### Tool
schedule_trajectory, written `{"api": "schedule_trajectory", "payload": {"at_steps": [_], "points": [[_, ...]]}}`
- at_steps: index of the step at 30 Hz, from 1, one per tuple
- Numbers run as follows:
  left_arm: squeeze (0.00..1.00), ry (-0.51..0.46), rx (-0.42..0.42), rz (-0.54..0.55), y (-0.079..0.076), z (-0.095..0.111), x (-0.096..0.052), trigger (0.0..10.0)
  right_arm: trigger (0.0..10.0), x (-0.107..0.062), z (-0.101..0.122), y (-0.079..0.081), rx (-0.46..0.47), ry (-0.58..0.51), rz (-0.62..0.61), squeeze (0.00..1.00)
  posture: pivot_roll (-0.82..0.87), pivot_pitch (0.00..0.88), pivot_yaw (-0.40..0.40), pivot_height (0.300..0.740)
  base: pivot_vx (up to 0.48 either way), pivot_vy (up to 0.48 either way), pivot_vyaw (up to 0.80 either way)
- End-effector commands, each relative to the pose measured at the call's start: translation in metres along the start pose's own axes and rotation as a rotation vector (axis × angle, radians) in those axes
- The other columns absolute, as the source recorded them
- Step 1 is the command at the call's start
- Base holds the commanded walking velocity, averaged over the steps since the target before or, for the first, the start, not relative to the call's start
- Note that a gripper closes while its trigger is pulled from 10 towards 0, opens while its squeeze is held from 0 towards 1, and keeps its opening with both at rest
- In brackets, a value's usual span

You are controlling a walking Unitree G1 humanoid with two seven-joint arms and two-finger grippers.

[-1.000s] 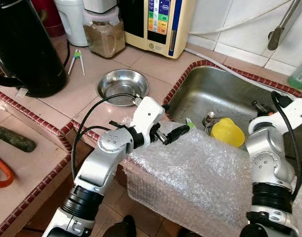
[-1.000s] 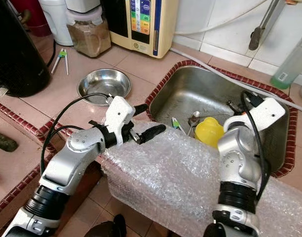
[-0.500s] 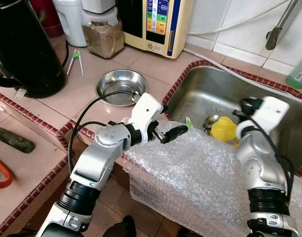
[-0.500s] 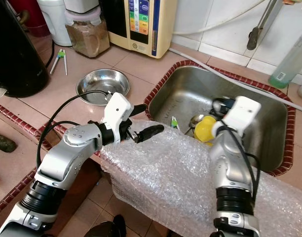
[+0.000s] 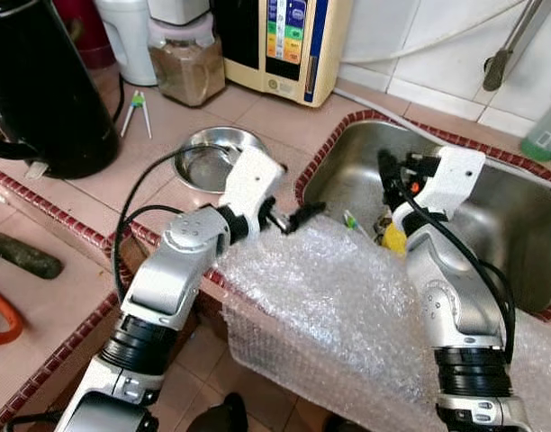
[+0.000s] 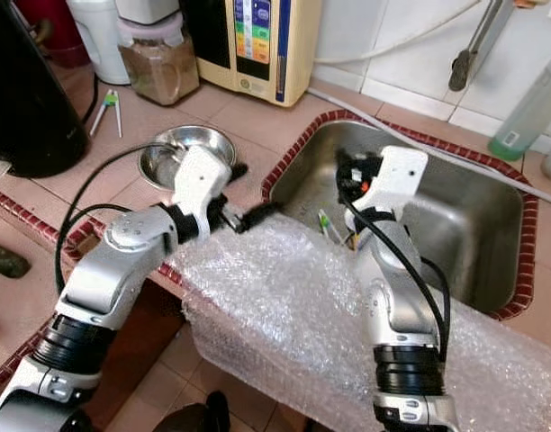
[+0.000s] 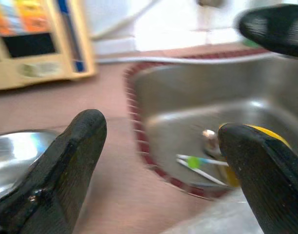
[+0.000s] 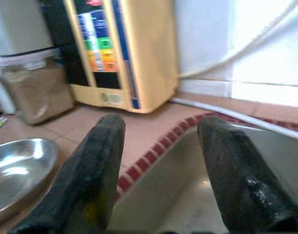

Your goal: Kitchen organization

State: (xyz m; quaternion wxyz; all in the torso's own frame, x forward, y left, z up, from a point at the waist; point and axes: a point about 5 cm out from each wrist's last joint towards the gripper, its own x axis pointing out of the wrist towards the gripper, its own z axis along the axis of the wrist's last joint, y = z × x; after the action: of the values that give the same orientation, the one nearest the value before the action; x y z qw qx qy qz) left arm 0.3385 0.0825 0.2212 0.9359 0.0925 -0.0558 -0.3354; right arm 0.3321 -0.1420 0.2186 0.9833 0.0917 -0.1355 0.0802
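Note:
A steel bowl (image 5: 203, 160) sits on the tiled counter left of the steel sink (image 5: 501, 236). My left gripper (image 6: 249, 193) is open, empty, over the counter between bowl and sink rim, above the edge of a bubble wrap sheet (image 5: 329, 306) that drapes over the counter front. In the sink lie a yellow cup (image 5: 394, 241), half hidden by my right arm, and small green-and-white tongs (image 5: 353, 221). Over the sink's left part, my right gripper (image 6: 347, 176) hangs open and empty, pointing toward the water purifier.
A black kettle (image 5: 41, 81) stands at the far left. A jar of brown powder (image 5: 187, 70) and a beige water purifier (image 5: 289, 40) line the back wall. Small tongs (image 5: 137, 108) lie near the kettle. A green bottle (image 5: 547, 135) stands behind the sink's right side.
My right arm has swung from the sink's right side to over its left part, now covering most of the yellow cup. My left gripper has shifted back toward the bowl.

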Motion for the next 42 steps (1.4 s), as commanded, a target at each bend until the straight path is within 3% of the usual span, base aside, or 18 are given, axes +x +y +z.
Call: {"api": "schedule_trajectory", "payload": {"at_steps": [1,2,3,4,5,11,14,20,27,29,34,42], "points": [[0.88,-0.015,0.013,0.022,0.003,0.004,0.001,10.0,10.0,-0.004,-0.002,-0.001,-0.007,0.011,0.002,1.00,0.01,0.175,-0.028,0.740,0.000,0.000,0.00],[0.57,-0.020,0.016,0.039,0.004,0.004,0.001,10.0,10.0,-0.005,-0.003,-0.001,-0.008,0.013,0.002,1.00,0.01,0.175,-0.028,0.740,0.000,0.000,0.00],[0.33,-0.025,0.022,0.054,0.006,0.005,0.000,10.0,10.0,-0.005,-0.004,-0.002,-0.006,0.016,0.002,1.00,0.01,0.175,-0.028,0.740,0.000,0.000,0.00],[0.29,-0.030,0.025,0.068,0.007,0.005,0.000,10.0,10.0,-0.006,-0.004,-0.002,-0.006,0.019,0.002,1.00,0.01,0.175,-0.031,0.740,0.000,0.000,0.00],[0.00,-0.035,0.028,0.083,0.009,0.005,0.000,10.0,10.0,-0.007,-0.004,-0.003,-0.004,0.021,0.002,1.00,0.01,0.175,-0.031,0.740,0.000,0.000,0.00],[0.00,-0.078,0.065,0.207,0.020,0.007,-0.004,10.0,10.0,-0.010,-0.003,-0.006,-0.011,0.024,0.001,1.00,0.01,0.175,-0.032,0.740,0.000,0.000,0.00],[0.00,-0.119,0.084,0.350,0.030,0.010,-0.010,10.0,10.0,-0.011,-0.004,-0.006,-0.017,0.025,0.006,1.00,0.02,0.174,-0.033,0.740,0.000,0.000,0.00],[0.00,-0.116,0.045,0.418,0.036,0.007,-0.013,10.0,10.0,-0.011,-0.005,-0.004,-0.023,0.031,0.013,1.00,0.02,0.172,-0.037,0.740,0.000,0.000,0.00],[0.00,-0.048,0.045,0.618,0.057,-0.009,-0.026,10.0,10.0,-0.012,-0.004,-0.001,-0.022,0.031,0.036,1.00,0.02,0.169,-0.037,0.740,0.000,0.000,0.00],[0.00,-0.002,0.069,0.682,0.066,-0.016,-0.032,10.0,10.0,-0.014,-0.003,0.002,-0.002,0.029,0.065,1.00,0.02,0.171,-0.036,0.740,0.000,0.000,0.00],[0.00,0.066,0.006,0.740,0.077,-0.028,-0.036,10.0,10.0,-0.024,0.001,0.023,0.046,0.034,0.241,1.00,0.02,0.171,-0.035,0.740,0.000,0.000,0.00],[0.00,0.144,-0.108,0.774,0.080,-0.045,-0.032,10.0,10.0,-0.036,0.009,0.040,0.083,0.031,0.392,1.00,0.01,0.172,-0.029,0.740,0.000,0.000,0.00]]}}
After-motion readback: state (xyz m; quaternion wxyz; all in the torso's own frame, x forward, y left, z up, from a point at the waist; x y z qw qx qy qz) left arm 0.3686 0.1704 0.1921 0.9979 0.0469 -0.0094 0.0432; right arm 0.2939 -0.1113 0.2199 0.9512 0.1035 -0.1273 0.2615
